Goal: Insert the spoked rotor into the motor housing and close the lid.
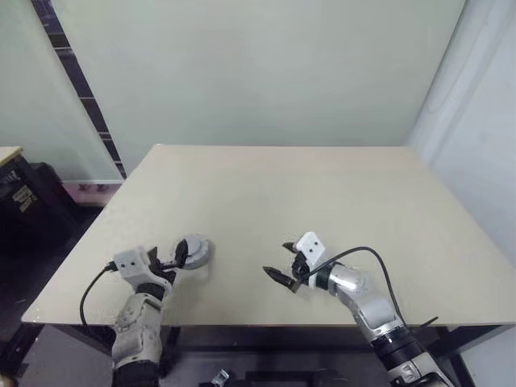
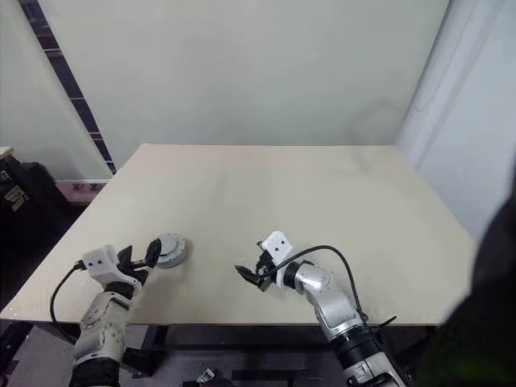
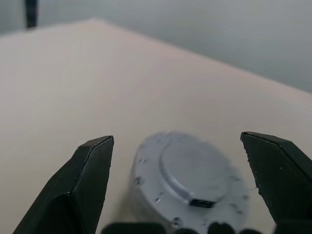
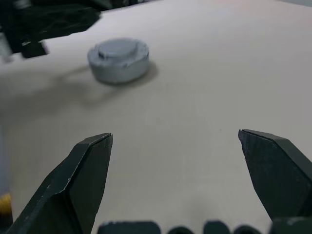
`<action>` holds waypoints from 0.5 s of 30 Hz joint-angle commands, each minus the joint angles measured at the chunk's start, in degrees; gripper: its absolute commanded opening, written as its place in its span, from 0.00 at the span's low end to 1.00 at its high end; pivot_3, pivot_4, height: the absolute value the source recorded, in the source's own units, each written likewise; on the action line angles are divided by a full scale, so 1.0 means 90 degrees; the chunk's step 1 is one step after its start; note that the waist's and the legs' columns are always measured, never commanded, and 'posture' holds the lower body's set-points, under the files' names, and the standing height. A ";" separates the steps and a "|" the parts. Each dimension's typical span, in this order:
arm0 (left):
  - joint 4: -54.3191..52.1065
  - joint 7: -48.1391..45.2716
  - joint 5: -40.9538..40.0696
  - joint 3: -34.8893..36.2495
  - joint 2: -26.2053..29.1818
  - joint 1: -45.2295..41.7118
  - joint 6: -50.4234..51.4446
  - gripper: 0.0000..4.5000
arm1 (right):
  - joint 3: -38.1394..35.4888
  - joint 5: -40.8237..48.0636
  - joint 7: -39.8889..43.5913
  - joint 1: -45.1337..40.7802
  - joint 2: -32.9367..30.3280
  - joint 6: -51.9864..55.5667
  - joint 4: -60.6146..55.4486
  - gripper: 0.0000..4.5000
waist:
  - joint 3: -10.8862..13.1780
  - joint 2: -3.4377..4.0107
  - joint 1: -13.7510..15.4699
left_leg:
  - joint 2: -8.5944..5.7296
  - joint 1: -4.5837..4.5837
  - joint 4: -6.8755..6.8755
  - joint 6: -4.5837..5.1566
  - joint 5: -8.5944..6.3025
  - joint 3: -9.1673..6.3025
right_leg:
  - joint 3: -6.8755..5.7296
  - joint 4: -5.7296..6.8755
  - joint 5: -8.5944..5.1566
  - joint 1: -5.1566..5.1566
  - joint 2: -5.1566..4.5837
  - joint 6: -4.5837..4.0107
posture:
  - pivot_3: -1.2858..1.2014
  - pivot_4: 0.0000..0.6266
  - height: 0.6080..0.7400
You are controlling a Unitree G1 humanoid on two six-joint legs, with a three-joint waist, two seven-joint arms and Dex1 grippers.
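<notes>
Beige table [image 1: 322,201], closed grey motor housing [image 1: 196,251] near its front-left edge

A bare lab or test room is suggested by a plain beige table [image 1: 322,201] set against a pale wall [image 1: 258,64], with black equipment [image 1: 24,201] alongside.

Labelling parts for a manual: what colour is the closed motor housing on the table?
Plain matte grey all over; the motor housing shows best in the right wrist view.
</notes>
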 commanded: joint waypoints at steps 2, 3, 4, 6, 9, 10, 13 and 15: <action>-0.1636 -0.0919 -0.0328 -0.0438 0.0415 0.0630 0.0405 0.99 | -0.0545 0.0292 -0.0235 -0.0172 -0.0037 0.0331 -0.0427 1.00 | 0.0001 0.0002 -0.0002 | -0.0002 0.0000 0.0000 0.0000 0.0000 0.0001 | 0.0000 0.0001 -0.0001 0.0001 -0.0005 -0.0001 | 0.52 0.00 1.00; -0.2028 -0.1088 -0.0433 -0.0554 0.0551 0.0842 0.0654 0.99 | -0.0614 0.0287 -0.0288 -0.0152 -0.0093 0.0411 -0.0525 1.00 | 0.0001 0.0003 -0.0005 | -0.0002 0.0000 0.0000 0.0000 0.0000 0.0003 | 0.0001 0.0000 -0.0002 -0.0001 -0.0006 -0.0003 | 0.52 0.00 1.00; -0.2403 -0.1228 -0.0544 -0.0666 0.0690 0.1025 0.0929 0.99 | -0.0667 0.0273 -0.0328 -0.0122 -0.0159 0.0478 -0.0618 1.00 | 0.0002 0.0003 -0.0008 | -0.0002 0.0000 0.0000 0.0000 0.0000 0.0005 | 0.0002 0.0000 -0.0003 -0.0001 -0.0006 -0.0005 | 0.52 0.00 1.00; -0.3082 -0.1402 -0.0755 -0.0884 0.0975 0.1308 0.1502 0.99 | -0.0736 0.0221 -0.0347 -0.0003 -0.0341 0.0599 -0.0819 1.00 | 0.0003 0.0006 -0.0004 | -0.0001 -0.0001 -0.0001 0.0000 -0.0001 0.0005 | 0.0002 0.0000 -0.0009 -0.0003 -0.0006 -0.0013 | 0.52 0.00 1.00; -0.3749 -0.1516 -0.0957 -0.1108 0.1310 0.1479 0.2157 0.99 | -0.0763 0.0170 -0.0322 0.0156 -0.0600 0.0716 -0.0999 1.00 | 0.0004 0.0008 -0.0004 | 0.0000 0.0000 0.0000 0.0000 -0.0001 0.0003 | 0.0000 0.0002 -0.0010 -0.0002 -0.0007 -0.0014 | 0.52 0.00 1.00; -0.3844 -0.1523 -0.0957 -0.1175 0.1366 0.1462 0.2272 0.99 | -0.0775 0.0143 -0.0339 0.0210 -0.0681 0.0732 -0.1013 1.00 | 0.0004 0.0008 -0.0008 | 0.0000 0.0003 0.0000 0.0001 -0.0001 0.0004 | 0.0000 0.0003 -0.0010 -0.0001 -0.0007 -0.0014 | 0.52 0.00 1.00; -0.3866 -0.1514 -0.0932 -0.1271 0.1410 0.1325 0.2438 0.99 | -0.0766 0.0074 -0.0381 0.0301 -0.0837 0.0777 -0.1067 1.00 | 0.0006 0.0014 -0.0010 | 0.0002 0.0011 0.0001 0.0001 0.0000 0.0007 | 0.0000 0.0006 -0.0011 0.0003 -0.0005 -0.0015 | 0.52 0.00 1.00; -0.3765 -0.1513 -0.0892 -0.1309 0.1386 0.1199 0.2456 0.99 | -0.0746 0.0040 -0.0386 0.0331 -0.0920 0.0814 -0.1125 1.00 | 0.0005 0.0013 -0.0017 | 0.0004 0.0011 0.0001 0.0002 0.0000 0.0009 | 0.0000 0.0009 -0.0011 0.0001 -0.0004 -0.0015 | 0.52 0.00 1.00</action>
